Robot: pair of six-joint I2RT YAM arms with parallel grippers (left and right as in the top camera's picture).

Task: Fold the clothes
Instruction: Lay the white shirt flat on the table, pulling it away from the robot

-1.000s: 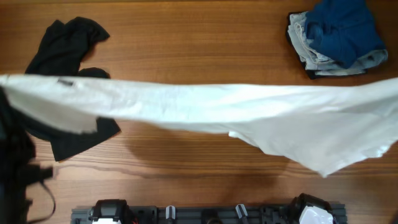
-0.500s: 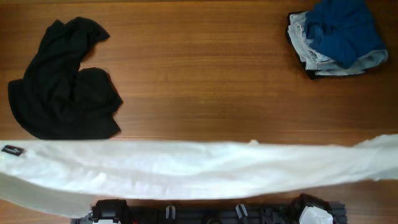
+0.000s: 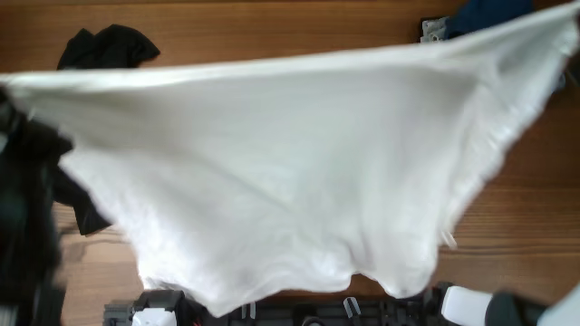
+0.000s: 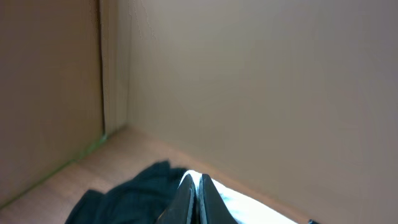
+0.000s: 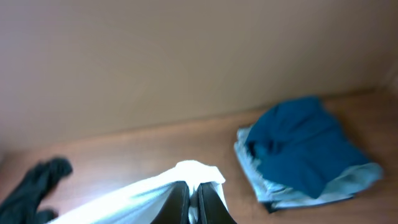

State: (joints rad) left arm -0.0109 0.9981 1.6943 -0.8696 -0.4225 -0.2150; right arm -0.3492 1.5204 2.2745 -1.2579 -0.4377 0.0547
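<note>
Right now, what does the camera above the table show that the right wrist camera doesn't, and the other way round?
Only overhead: the white garment spread out, stretched across almost the whole table. Only the right wrist: the right gripper shut on a bunch of that fabric, the whole navy-blue garment lying on the pale-denim one, and a plain wall. Both: the white garment, the crumpled black garment, the wooden table.

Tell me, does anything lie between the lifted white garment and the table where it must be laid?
Yes, possibly. The white garment hangs spread above the table. Under its left edge lies the black garment, and under its right corner the blue pile. The table's middle is hidden.
</note>
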